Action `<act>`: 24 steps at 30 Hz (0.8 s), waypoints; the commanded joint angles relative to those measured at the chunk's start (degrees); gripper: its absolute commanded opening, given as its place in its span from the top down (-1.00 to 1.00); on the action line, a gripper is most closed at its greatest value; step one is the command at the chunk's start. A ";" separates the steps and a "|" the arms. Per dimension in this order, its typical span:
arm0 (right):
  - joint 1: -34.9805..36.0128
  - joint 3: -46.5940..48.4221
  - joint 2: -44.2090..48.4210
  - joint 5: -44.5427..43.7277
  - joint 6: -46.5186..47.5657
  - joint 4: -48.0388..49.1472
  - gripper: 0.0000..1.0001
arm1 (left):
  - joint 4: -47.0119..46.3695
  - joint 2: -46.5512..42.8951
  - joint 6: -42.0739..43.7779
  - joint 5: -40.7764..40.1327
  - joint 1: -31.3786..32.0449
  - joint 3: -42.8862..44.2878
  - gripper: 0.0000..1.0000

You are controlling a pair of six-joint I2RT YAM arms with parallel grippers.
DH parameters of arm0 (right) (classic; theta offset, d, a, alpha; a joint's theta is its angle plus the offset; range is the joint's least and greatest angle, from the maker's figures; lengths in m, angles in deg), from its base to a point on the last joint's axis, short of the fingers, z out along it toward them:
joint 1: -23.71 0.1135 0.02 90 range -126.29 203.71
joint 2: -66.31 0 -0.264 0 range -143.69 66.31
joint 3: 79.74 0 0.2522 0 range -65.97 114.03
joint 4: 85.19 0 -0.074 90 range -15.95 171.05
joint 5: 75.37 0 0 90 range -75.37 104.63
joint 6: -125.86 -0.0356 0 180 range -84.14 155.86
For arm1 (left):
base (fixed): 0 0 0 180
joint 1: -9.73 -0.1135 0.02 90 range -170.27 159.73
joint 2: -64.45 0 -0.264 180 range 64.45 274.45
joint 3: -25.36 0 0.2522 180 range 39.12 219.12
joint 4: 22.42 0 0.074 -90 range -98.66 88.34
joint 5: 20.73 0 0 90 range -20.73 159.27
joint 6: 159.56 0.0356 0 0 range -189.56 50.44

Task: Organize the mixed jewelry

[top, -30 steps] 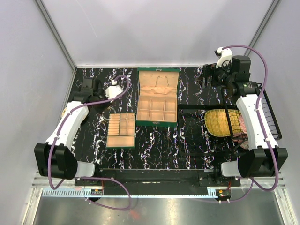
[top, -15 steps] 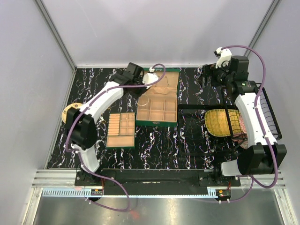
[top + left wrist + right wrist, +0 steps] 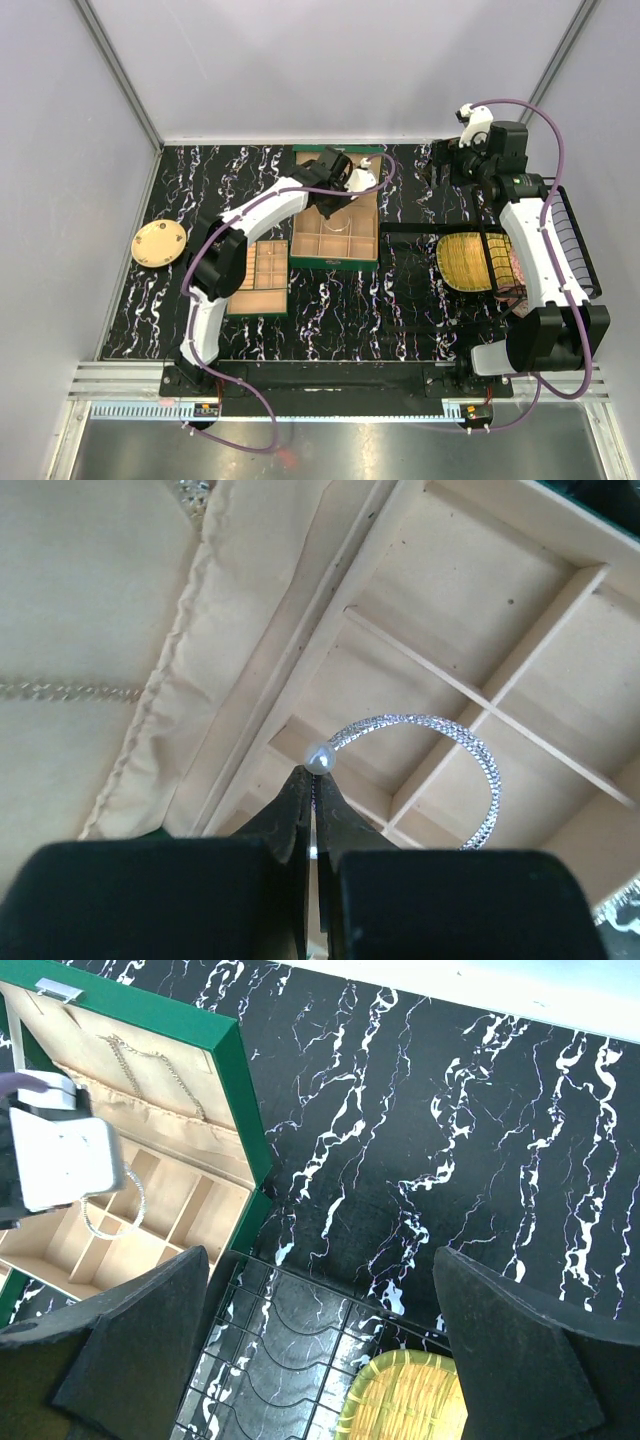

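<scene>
My left gripper (image 3: pixel 313 785) is shut on the pearl-tipped end of a thin silver bracelet (image 3: pixel 483 755), holding it just above the compartments of the open green box (image 3: pixel 335 262). In the top view the left gripper (image 3: pixel 338 200) hangs over the box's middle. The bracelet also shows in the right wrist view (image 3: pixel 108 1230), dangling over the dividers. A thin pale chain (image 3: pixel 60 691) lies on the padded lid. My right gripper (image 3: pixel 320 1360) is open and empty, hovering over the table's far right (image 3: pixel 447 160). Other jewelry pieces are too small to make out.
A tan compartmented tray (image 3: pixel 258 278) lies left of the box. A round tan disc (image 3: pixel 158 243) sits at the far left. A yellow woven mat (image 3: pixel 472 262) rests on a black wire rack (image 3: pixel 280 1340) at the right, under the right arm.
My left arm has swung from the table's far left to above the green box. The round tan disc it covered now shows. The right arm has barely moved.
</scene>
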 commanded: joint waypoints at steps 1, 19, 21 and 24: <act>0.07 -0.38 -0.24 -0.11 0.82 2.85 -0.99 | -4.97 1.70 -1.11 -3.59 1.04 1.82 1.00; 0.15 -0.46 -0.59 0.16 1.17 2.85 -0.99 | -10.95 5.21 -1.02 -8.43 1.65 -1.35 1.00; 0.06 -0.55 -0.68 0.16 1.17 2.85 -0.99 | -11.74 5.04 -0.94 -8.60 1.65 -2.57 1.00; 0.15 -0.55 -0.94 0.07 1.26 2.85 -0.99 | -13.14 4.69 -1.03 -8.69 1.57 -4.50 1.00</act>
